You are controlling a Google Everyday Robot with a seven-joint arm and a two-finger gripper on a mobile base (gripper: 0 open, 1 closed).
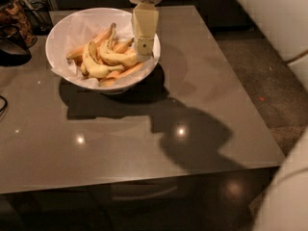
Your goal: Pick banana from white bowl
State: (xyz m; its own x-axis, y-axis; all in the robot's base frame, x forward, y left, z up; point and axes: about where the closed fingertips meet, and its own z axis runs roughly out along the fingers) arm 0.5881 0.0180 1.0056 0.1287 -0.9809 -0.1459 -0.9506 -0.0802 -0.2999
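Hand (143,53) hangs over the right side of the white bowl (61,30), can't tell if it's spread or closed. Banana (118,59) lies in the bowl just left of it, on the table (144,134).

Curved yel. banana (119,59), lying in white bowl (62,37), gripper (143,52) just beside, at rim
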